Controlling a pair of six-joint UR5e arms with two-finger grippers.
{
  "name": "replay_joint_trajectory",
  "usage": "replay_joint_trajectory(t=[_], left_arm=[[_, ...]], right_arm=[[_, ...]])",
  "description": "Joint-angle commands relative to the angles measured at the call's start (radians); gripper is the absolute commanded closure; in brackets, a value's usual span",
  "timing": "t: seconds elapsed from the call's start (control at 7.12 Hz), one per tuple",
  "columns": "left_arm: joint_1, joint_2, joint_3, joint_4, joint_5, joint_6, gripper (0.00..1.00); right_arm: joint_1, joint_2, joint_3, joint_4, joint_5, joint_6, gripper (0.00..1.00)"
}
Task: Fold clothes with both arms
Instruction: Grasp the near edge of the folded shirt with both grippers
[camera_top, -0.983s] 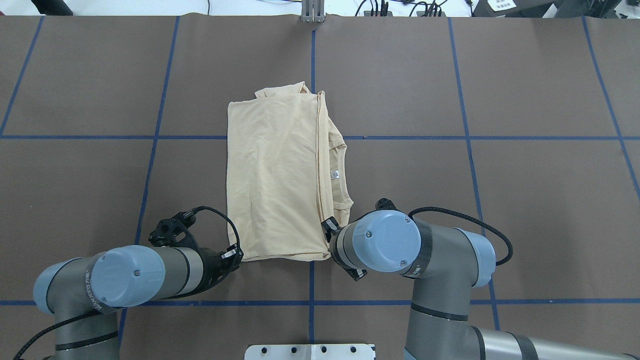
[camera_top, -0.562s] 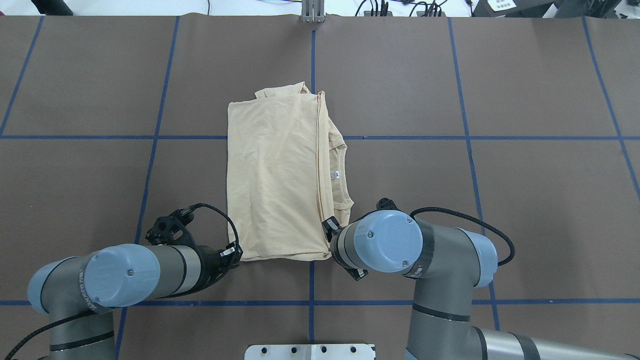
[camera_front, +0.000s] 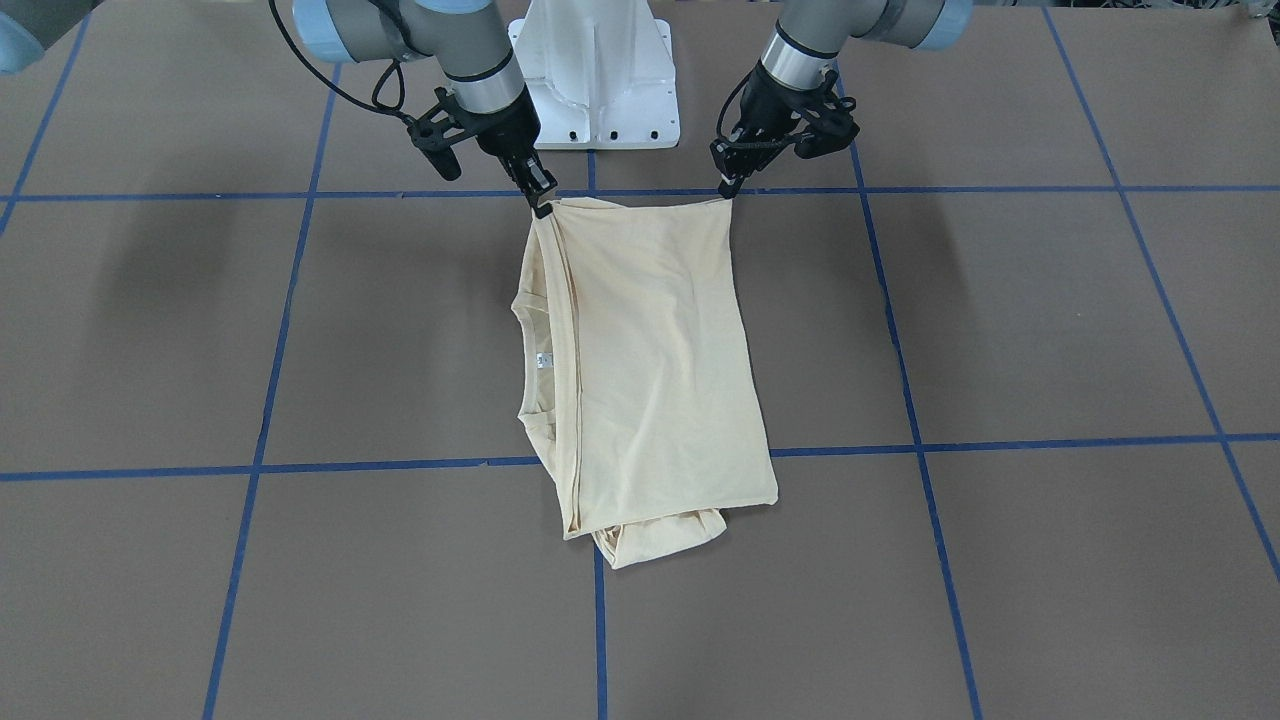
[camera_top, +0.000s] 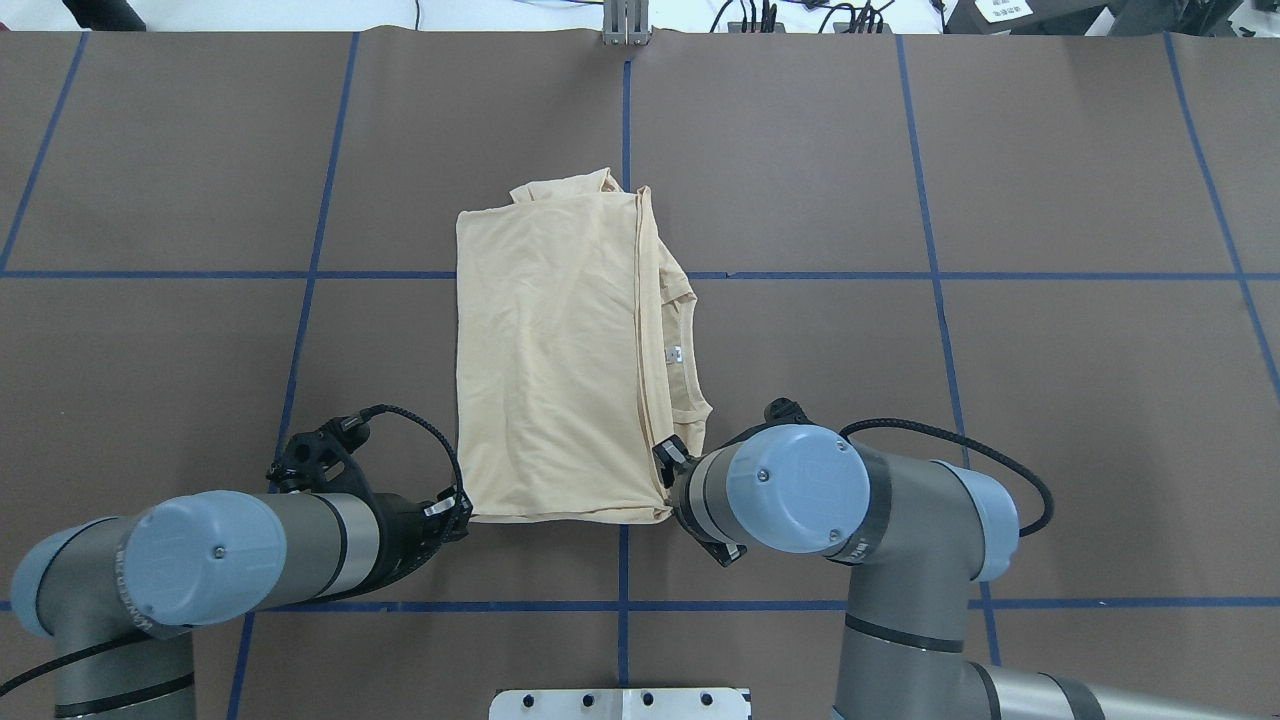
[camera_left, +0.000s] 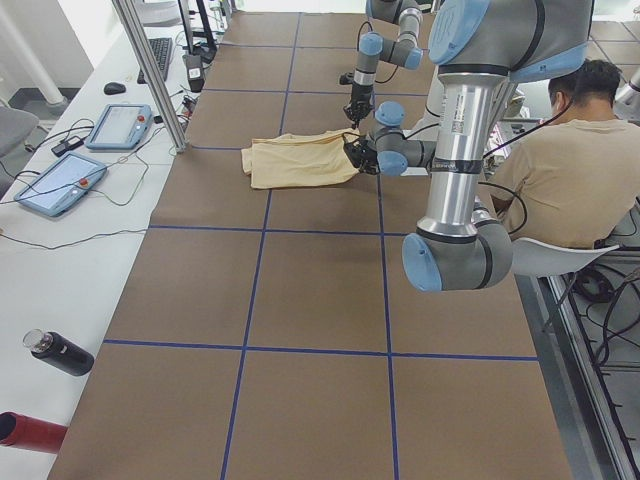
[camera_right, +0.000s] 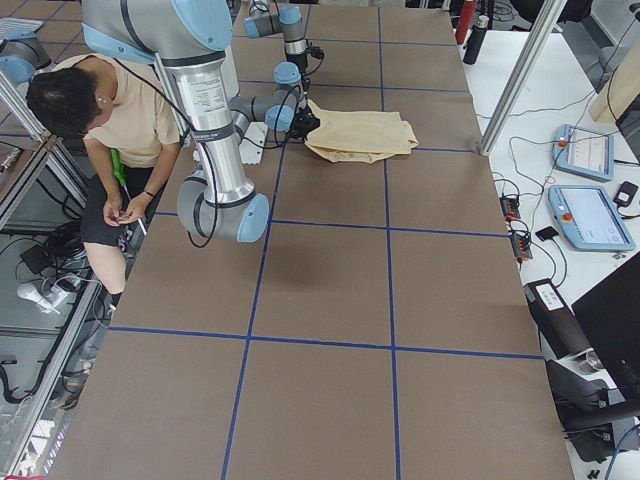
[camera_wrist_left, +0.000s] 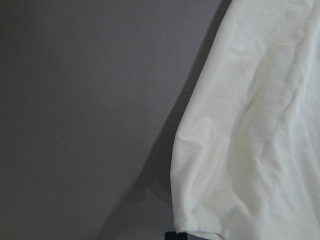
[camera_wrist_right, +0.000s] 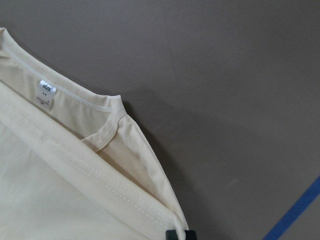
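The pale cream-yellow shirt (camera_top: 550, 370) lies folded into a long rectangle at the table's middle, back side up, so the print is hidden. Its neck opening and white label (camera_top: 674, 351) show along its right edge. My left gripper (camera_top: 458, 512) is shut on the shirt's near left corner. My right gripper (camera_top: 664, 470) is shut on the near right corner. In the front-facing view the near edge of the shirt (camera_front: 650, 350) runs taut between the left gripper (camera_front: 727, 188) and the right gripper (camera_front: 542, 205), slightly raised. The right wrist view shows the collar and label (camera_wrist_right: 46, 89).
The white pedestal base (camera_front: 600, 80) stands just behind the grippers. A metal post (camera_top: 626, 25) sits at the table's far edge. A seated person (camera_left: 560, 170) is beside the robot. Tablets (camera_left: 120, 125) and a bottle (camera_left: 60, 352) lie on the side bench.
Both arms have risen a little, the left one more. The shirt's near edge has been pulled straight and taut between the grippers.
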Motion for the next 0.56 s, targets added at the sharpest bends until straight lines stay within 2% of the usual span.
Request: replay_joint_trajectory(t=[0.0,0.14,0.28,0.42], left_arm=[[0.017,0.013,-0.084,0.021,-0.027,-0.021,1.0],[0.008,0.013,-0.124,0.044,-0.049,-0.021,1.0],[-0.001,0.004,-0.134,0.047,-0.087,-0.013,1.0],[-0.062,-0.006,-0.108,0.047,-0.094,0.037,1.0]], right_arm=[[-0.033,-0.009,0.089,-0.085,-0.001,0.03,1.0],[-0.03,-0.006,0.147,-0.151,0.002,0.03,1.0],[-0.009,0.009,0.166,-0.2,0.011,0.028,1.0],[0.048,0.032,0.132,-0.202,0.013,0.005,1.0]])
